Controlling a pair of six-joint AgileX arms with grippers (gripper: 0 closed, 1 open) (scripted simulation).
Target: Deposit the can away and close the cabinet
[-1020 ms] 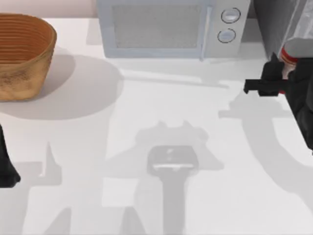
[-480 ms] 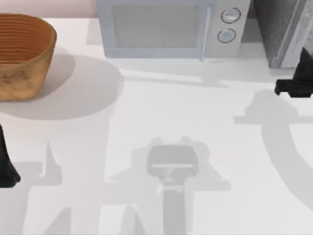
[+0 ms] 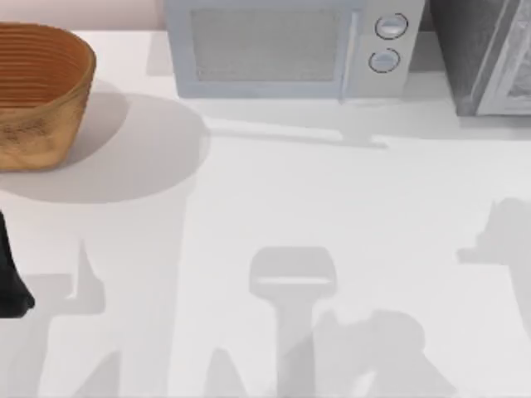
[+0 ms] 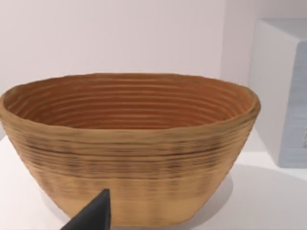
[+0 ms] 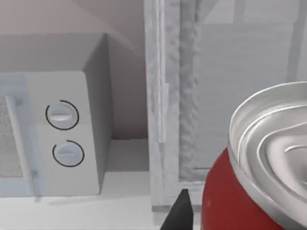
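Top view: right arm gone off the right edge, can with it

A second ago it hovered by the cabinet, far right. Basket empty; left gripper parked, can't tell its opening. Right wrist view: can close against the right gripper, apparently gripped, facing the cabinet beside the microwave, so not stowed yet.

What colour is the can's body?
Red, with a silver top; the can shows best in the right wrist view.
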